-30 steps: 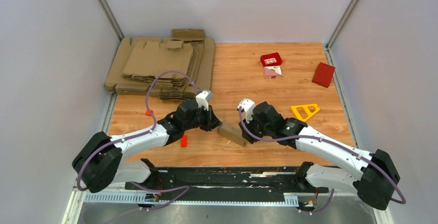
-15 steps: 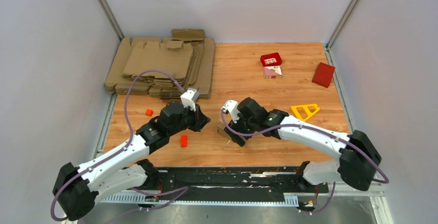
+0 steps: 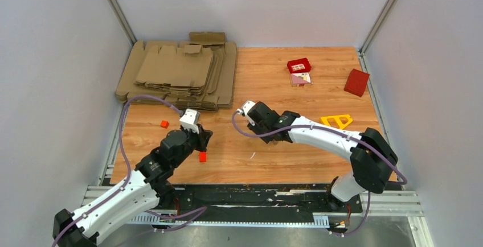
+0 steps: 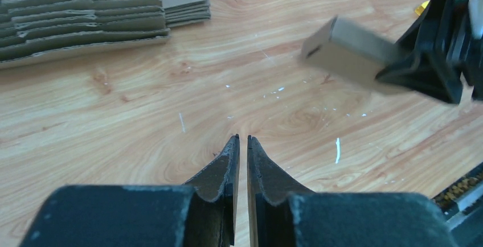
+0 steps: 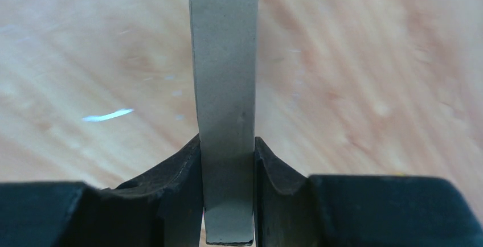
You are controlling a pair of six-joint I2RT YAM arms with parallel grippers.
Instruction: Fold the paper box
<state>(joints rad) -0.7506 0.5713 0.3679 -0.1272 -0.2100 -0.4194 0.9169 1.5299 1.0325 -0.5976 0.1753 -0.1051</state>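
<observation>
Plain pale grey walls (image 3: 57,59) closed in a wooden table (image 3: 267,70) on three sides, with slanting metal posts (image 3: 115,8) at the back corners. A black rail (image 3: 256,193) ran along the near edge. Light was even.

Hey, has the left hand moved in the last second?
Yes. The left hand drew back leftward, now right behind the nearer small red block.
</observation>
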